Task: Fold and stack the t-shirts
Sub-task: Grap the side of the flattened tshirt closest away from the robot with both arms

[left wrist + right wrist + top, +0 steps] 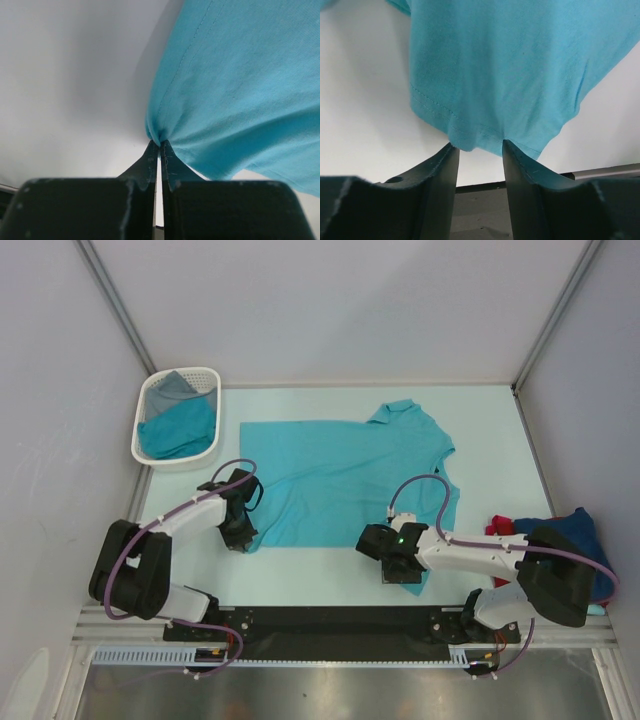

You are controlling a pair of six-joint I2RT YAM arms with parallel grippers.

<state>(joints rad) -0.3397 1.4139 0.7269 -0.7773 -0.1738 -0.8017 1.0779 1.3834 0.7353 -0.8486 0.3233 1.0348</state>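
A teal t-shirt (340, 475) lies spread on the white table, collar toward the far right. At its near left corner my left gripper (240, 535) is shut on the cloth. In the left wrist view that gripper (160, 145) pinches a gathered corner of the teal t-shirt (240, 85) just off the table. My right gripper (403, 578) is at the shirt's near right corner. In the right wrist view the right gripper (479, 147) stands open, and the hem of the teal t-shirt (510, 70) droops between its tips without being clamped.
A white slotted basket (185, 372) at the far left holds teal and grey cloth. A navy t-shirt (565, 525) and a red t-shirt (497, 528) lie bunched at the right edge behind my right arm. The black base rail (330, 620) runs along the near edge.
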